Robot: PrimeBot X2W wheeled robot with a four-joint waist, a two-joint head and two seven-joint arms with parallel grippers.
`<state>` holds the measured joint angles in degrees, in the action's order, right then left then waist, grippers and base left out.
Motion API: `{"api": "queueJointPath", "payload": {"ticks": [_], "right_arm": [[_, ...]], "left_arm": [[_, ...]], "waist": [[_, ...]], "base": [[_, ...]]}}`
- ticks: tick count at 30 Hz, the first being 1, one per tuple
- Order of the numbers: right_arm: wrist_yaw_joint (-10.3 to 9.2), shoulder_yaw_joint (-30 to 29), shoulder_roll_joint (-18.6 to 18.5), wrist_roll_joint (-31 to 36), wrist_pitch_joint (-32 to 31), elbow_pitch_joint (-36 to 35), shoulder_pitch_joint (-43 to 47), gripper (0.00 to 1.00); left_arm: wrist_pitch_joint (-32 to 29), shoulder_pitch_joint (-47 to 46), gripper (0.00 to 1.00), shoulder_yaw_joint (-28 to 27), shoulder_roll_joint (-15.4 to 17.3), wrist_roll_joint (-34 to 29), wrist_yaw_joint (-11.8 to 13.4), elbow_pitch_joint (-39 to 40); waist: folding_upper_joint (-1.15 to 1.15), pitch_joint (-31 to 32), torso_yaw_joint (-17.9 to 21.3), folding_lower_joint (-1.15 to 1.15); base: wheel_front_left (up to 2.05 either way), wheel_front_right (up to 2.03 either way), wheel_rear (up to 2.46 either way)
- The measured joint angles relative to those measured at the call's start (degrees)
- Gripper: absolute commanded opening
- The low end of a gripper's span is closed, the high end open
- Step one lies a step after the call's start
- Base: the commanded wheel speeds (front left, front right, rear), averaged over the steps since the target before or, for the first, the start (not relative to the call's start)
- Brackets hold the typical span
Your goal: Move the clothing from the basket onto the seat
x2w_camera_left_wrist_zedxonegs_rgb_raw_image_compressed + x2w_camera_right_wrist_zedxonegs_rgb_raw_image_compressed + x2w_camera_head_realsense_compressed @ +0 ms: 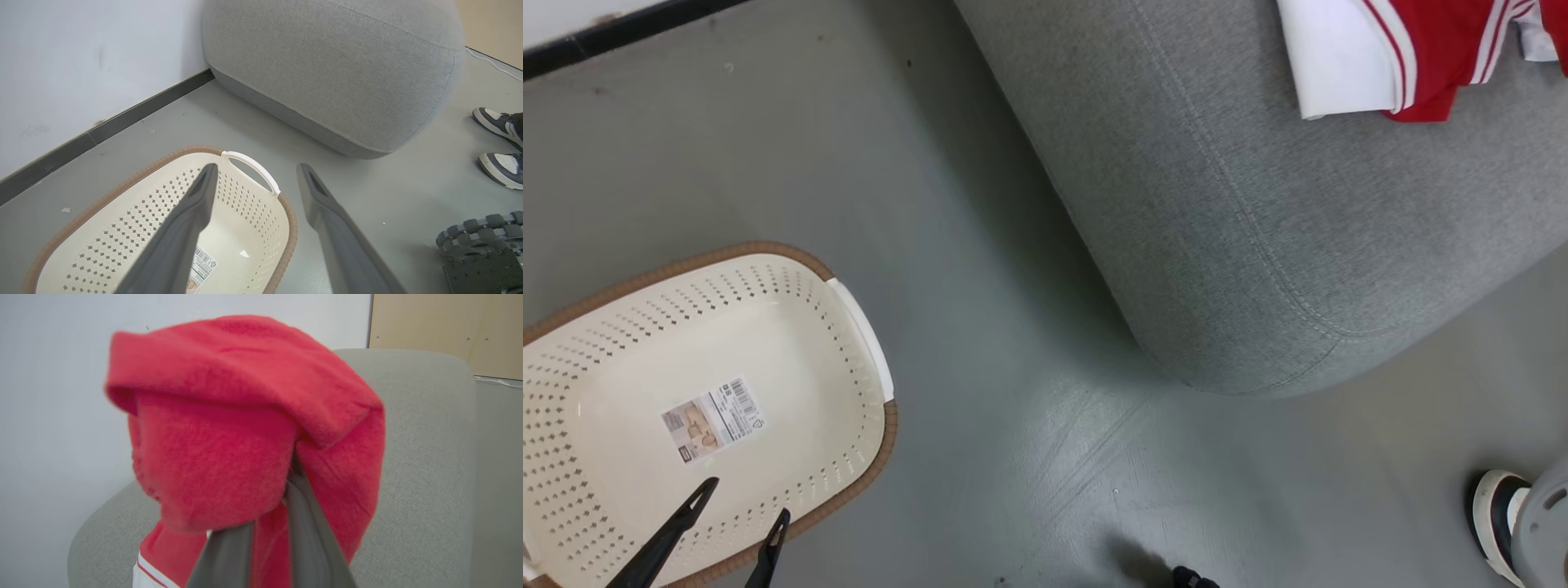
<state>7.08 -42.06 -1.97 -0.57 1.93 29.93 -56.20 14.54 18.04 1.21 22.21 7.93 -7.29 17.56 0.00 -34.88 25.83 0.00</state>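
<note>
**Head view with both wrist views.** We are looking down on the basket (809, 351), which is standing on the grey floor (1013, 343) at lower left, well apart from the seat (1258, 212) at upper right. A label sticker (713, 420) is lying on the basket's bottom, and no cloth is showing inside it.

**Left arm.** The left gripper (748, 499) is hovering over the near end of the basket, with its two dark fingers spread wide and grasping nothing. In the left wrist view, one finger is crossing the basket's interior and the other is crossing the floor just beyond the brown rim. The white side handle (255, 166) is showing between them.

**Garments.** A red and white top (1413, 49) is lying on the seat at the upper right of the head view, cut off by the frame.

**Right arm.** In the right wrist view, the right gripper (267, 535) is clenching a red garment (245, 416) between nearly closed fingers. The cloth is draping over the fingertips in soft, blurred folds in front of the grey cushion. Below it a strip of red cloth with white trim is showing. We are unable to tell whether this belongs to the held piece or to the top.

**Surroundings.** A person's shoes (496, 122) are resting on the floor near the seat's rounded corner. A pale wall with dark skirting (122, 118) is running behind the basket.
</note>
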Motion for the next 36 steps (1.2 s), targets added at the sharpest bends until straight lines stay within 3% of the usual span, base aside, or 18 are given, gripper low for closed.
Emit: {"api": "queueJointPath", "payload": {"ticks": [5,17,24,25,26,27,36], "right_arm": [[0.00,-2.76,0.41,-0.93,-0.16,2.77,-2.29,0.00],[0.00,-3.55,0.35,3.42,1.27,8.70,-6.65,0.00],[0.00,-6.87,0.34,5.44,3.25,11.58,-8.86,0.00],[0.00,-7.38,0.32,6.08,3.75,11.57,-8.89,0.11],[0.00,-7.75,0.32,6.81,4.20,11.57,-8.89,0.64],[0.00,-8.17,0.31,7.28,4.46,11.59,-8.91,1.00],[0.00,-9.17,0.32,10.33,7.01,14.36,-10.03,1.00]], "left_arm": [[0.00,-0.15,1.00,-0.46,1.24,0.11,0.00,0.70],[0.00,-1.54,1.00,-1.46,3.07,1.40,0.00,1.74],[0.00,-3.30,1.00,-1.66,3.71,2.49,0.00,1.77],[0.00,-3.59,1.00,-1.66,3.78,2.66,0.00,1.77],[0.00,-3.74,1.00,-1.65,3.91,2.66,0.00,1.78],[0.00,-3.83,1.00,-1.59,4.08,2.68,0.00,1.77],[0.00,-6.75,1.00,-0.10,4.41,3.74,0.00,1.57]], "waist": [[0.00,-1.85,-0.72,0.00],[0.00,-5.56,-2.36,0.00],[0.00,-7.37,-3.51,0.00],[0.00,-7.55,-3.62,0.00],[0.00,-7.73,-3.73,0.00],[0.00,-7.89,-3.83,0.00],[0.00,-7.92,-3.77,0.00]], "base": [[0.00,0.00,0.00],[0.00,0.00,0.00],[0.00,0.00,0.00],[0.00,0.00,0.00],[0.00,0.00,0.00],[0.00,0.00,0.00],[0.00,0.00,0.00]]}}
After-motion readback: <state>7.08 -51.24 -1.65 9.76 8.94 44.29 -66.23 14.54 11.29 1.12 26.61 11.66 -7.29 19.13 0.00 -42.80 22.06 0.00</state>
